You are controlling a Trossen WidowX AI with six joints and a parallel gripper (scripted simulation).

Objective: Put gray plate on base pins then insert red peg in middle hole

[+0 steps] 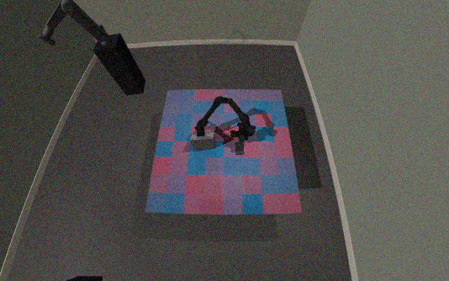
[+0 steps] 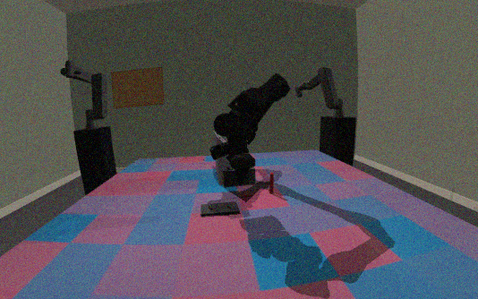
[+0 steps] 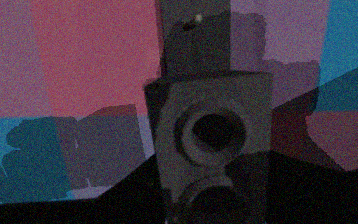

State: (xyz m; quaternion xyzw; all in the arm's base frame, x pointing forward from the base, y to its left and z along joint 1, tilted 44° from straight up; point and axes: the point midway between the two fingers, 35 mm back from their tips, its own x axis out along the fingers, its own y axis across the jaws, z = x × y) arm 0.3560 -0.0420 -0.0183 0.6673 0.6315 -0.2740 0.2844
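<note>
The gray plate (image 3: 165, 125) fills the lower middle of the wrist view. Two of its ringed holes show, the lower one cut by the frame edge. My gripper (image 3: 200, 149) is shut on the plate, with dark fingers on either side. The gray base (image 2: 219, 210) (image 1: 240, 149) (image 3: 210, 57) lies flat on the mat. In the wrist view the plate covers its near part, and one pin (image 3: 190, 24) shows beyond the plate. The plate is held above the base, apart from it in the exterior view. The red peg (image 2: 271, 184) stands upright, right of the base there.
The arm's gray mounting box (image 1: 203, 141) (image 2: 237, 178) stands behind the base and peg in the exterior view. The patchwork mat (image 1: 203, 199) (image 2: 152, 269) carries the arm's dark shadows. Other arms on dark pedestals (image 2: 96, 154) stand in the background.
</note>
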